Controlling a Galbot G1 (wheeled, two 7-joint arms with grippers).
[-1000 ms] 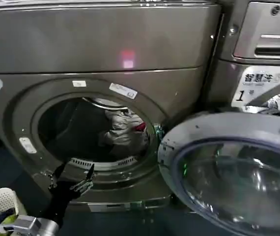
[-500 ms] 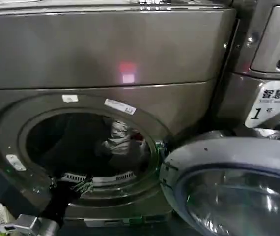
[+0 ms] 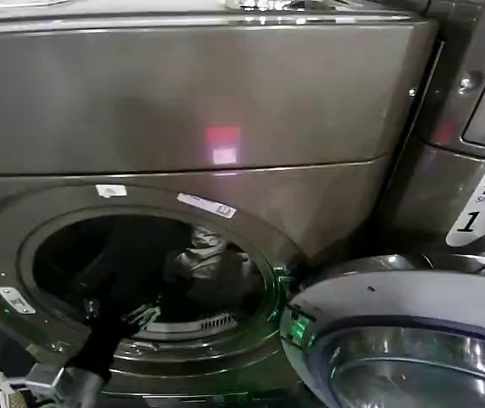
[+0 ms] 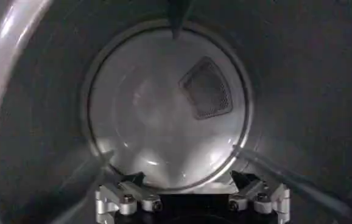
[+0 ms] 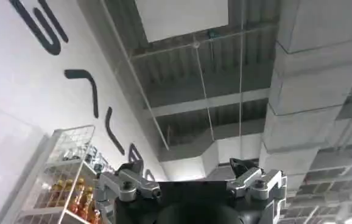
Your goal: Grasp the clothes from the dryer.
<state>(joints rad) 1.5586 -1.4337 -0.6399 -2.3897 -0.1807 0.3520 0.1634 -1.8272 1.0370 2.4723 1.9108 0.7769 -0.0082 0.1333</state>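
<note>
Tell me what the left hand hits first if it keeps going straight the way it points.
Probably the drum's pale back wall: the open left hand faces it with nothing between. The clothes lie off to its right in the dryer; depth is unclear.

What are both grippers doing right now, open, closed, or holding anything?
Left gripper: open, empty, inside the dryer drum, short of the clothes.
Right gripper: open, empty, pointed up at the ceiling.

My left gripper (image 3: 116,316) sits inside the dryer (image 3: 183,110) porthole, lower left. Clothes (image 3: 208,263) lie in the drum, right of and behind it. Open door (image 3: 413,340) hangs right of the porthole.
</note>
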